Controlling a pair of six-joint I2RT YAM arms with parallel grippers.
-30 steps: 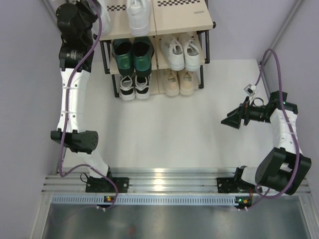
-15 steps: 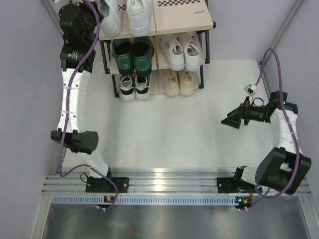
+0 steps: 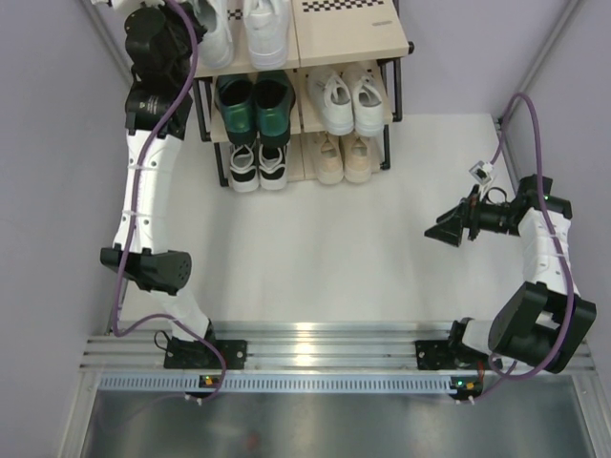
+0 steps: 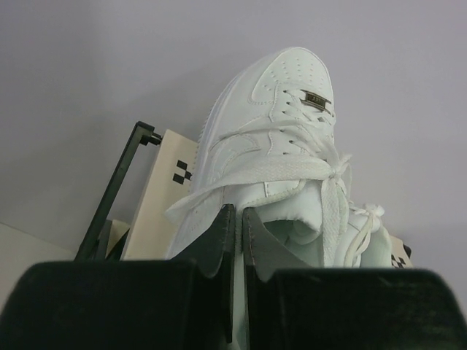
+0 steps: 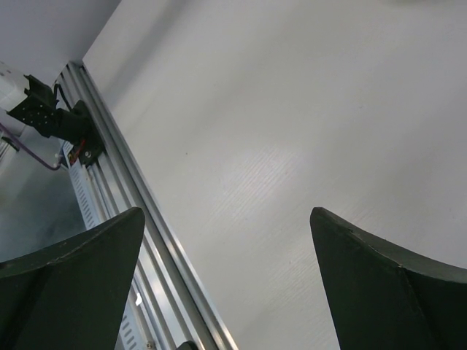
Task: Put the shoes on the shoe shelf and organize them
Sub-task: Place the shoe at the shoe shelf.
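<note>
The shoe shelf [image 3: 348, 29] stands at the back. My left gripper [image 4: 238, 211] is shut on the collar of a white sneaker [image 4: 273, 138], which rests on the left of the top board [image 4: 164, 193]. From above, that sneaker [image 3: 212, 33] lies beside its white partner [image 3: 264, 29], and the arm's wrist hides the gripper. The middle tier holds glossy dark green shoes [image 3: 253, 100] and white sneakers [image 3: 348, 95]. On the bottom tier are black-and-white sneakers [image 3: 258, 164] and beige sneakers [image 3: 344, 157]. My right gripper [image 3: 441, 232] hangs open and empty over the floor at the right.
The right wrist view shows bare white tabletop [image 5: 292, 109] and the aluminium rail [image 5: 124, 146] at the near edge. Lilac walls close in on both sides. The right half of the top board is bare apart from its checkered strip [image 3: 348, 6].
My left arm has shifted right and inward with the white sneaker, bringing it onto the top board beside the other white sneaker. The right arm has not moved.
</note>
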